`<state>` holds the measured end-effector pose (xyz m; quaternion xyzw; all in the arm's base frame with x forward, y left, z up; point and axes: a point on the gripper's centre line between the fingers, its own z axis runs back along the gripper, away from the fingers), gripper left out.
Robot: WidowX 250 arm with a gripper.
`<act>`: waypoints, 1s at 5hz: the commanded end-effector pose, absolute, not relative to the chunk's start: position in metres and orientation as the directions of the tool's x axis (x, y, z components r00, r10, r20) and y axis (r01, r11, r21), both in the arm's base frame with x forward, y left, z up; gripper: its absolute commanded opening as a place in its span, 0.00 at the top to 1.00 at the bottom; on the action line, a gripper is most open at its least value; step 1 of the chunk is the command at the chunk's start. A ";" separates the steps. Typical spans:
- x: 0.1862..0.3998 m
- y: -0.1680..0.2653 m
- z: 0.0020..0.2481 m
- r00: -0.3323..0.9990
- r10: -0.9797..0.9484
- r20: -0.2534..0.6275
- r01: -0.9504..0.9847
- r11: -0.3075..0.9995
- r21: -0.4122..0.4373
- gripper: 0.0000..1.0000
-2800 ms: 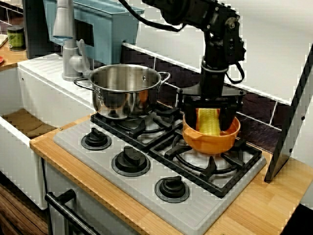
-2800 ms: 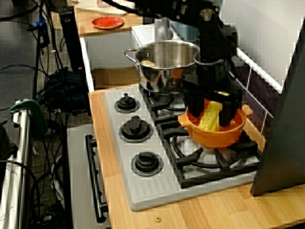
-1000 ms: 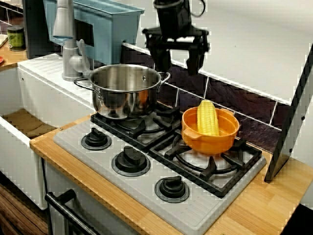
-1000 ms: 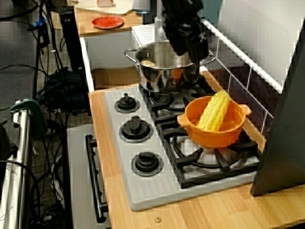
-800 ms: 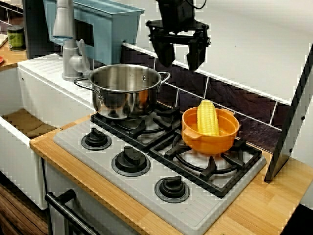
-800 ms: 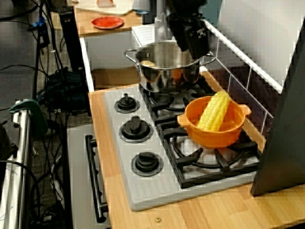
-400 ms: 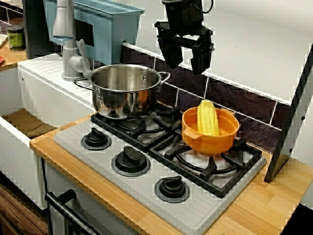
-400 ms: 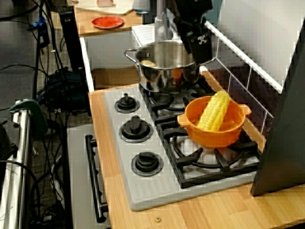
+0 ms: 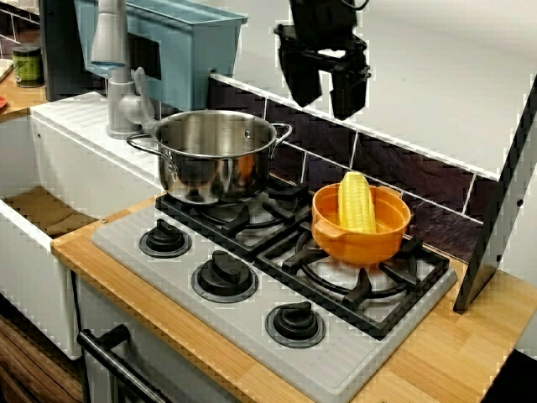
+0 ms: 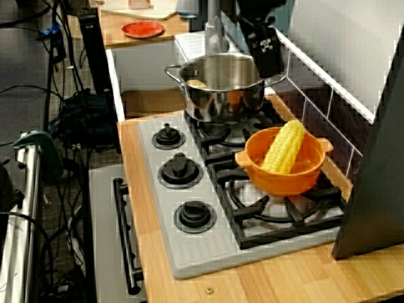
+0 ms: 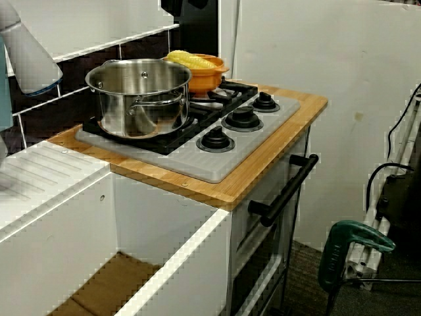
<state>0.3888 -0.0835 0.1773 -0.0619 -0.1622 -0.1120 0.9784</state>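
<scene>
My pincer hangs high over the back of the stove. Its two dark fingers point down and are spread apart with nothing between them. In the view across the stove they stand side by side along the line of the tiled wall.

The nearest thing to me is the corn cob. It lies below the pincer and a little to the right in that view, well apart from the fingertips. It rests tilted in the orange bowl. In the view along the counter its lower end sits down in the bowl on the knob side, and its upper end leans on the rim toward the wall. Its long axis therefore runs from front to back, which I judge to be crosswise to the line between my fingers. The bowl stands on the right-hand burner grate.

Beside the bowl, on the left-hand burner, stands the steel pot. It is upright, and the two are near but not touching. Something pale lies inside it, too small to make out.

Further out, three black knobs line the front of the hob, which is set in the wooden counter. Beyond the pot are the faucet, a blue box and the sink.
</scene>
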 end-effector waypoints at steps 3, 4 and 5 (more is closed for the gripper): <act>0.373 -0.086 0.171 0.925 -0.210 0.318 0.240 0.969 -0.059 0.00; 0.367 -0.089 0.168 0.945 -0.139 0.297 0.173 0.981 -0.092 0.00; 0.362 -0.087 0.165 0.954 -0.079 0.290 0.113 0.988 -0.103 0.00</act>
